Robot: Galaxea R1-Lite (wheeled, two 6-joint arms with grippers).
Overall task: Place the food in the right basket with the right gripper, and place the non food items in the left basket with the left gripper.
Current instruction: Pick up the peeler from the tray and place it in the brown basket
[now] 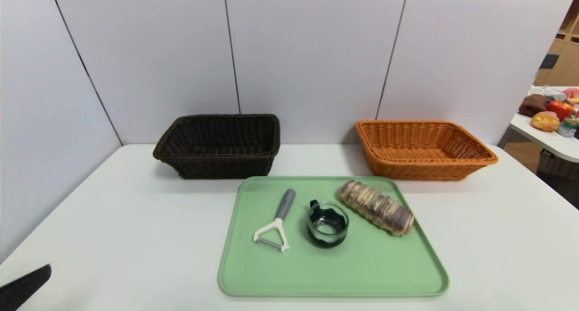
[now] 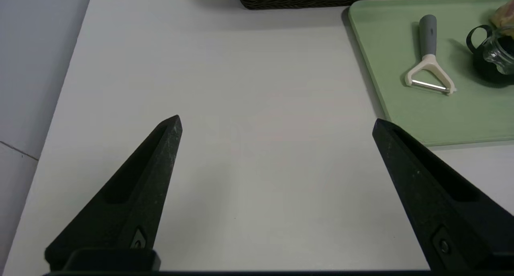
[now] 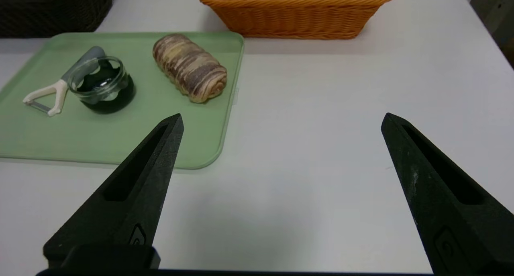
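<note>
A white table (image 1: 135,220) is seen carrying a green tray (image 1: 362,275), taken here as the landmark. Behind the tray to the left the dark brown left basket (image 1: 219,145) is set, behind it to the right the orange right basket (image 1: 423,149). On the tray the bread roll (image 1: 377,207), glass cup (image 1: 327,223) and peeler (image 1: 276,222) are laid apart. No readable writing is shown. The left gripper (image 2: 277,123) is held wide over bare table left of the tray; the right gripper (image 3: 281,121) is held wide to its right, empty.
</note>
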